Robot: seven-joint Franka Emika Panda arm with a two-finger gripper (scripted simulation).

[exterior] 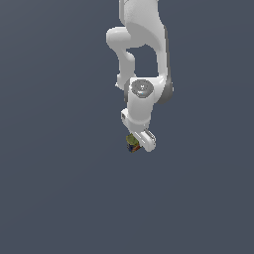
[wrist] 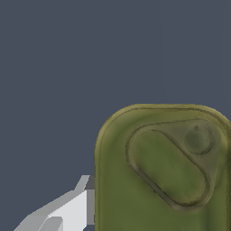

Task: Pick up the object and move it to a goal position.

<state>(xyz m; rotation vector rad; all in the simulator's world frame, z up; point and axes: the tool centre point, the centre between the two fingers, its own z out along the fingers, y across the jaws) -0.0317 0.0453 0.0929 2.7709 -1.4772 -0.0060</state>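
**A:** Wrist view first: where is your can (wrist: 162,171)?

**B:** Right under the camera, its olive top filling the lower right of the view, with one white finger (wrist: 74,210) against its side. The exterior view shows the can tucked beneath the gripper (exterior: 136,144).

**A:** Are the fingers clamped on it?

**B:** You cannot tell; the second finger is hidden.

**A:** Is there room to move?

**B:** The floor (exterior: 54,188) shows no edges or obstacles, so you're free in every direction.

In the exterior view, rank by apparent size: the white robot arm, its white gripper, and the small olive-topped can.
1. White robot arm, largest.
2. White gripper.
3. Olive-topped can, smallest, partly hidden behind the gripper.
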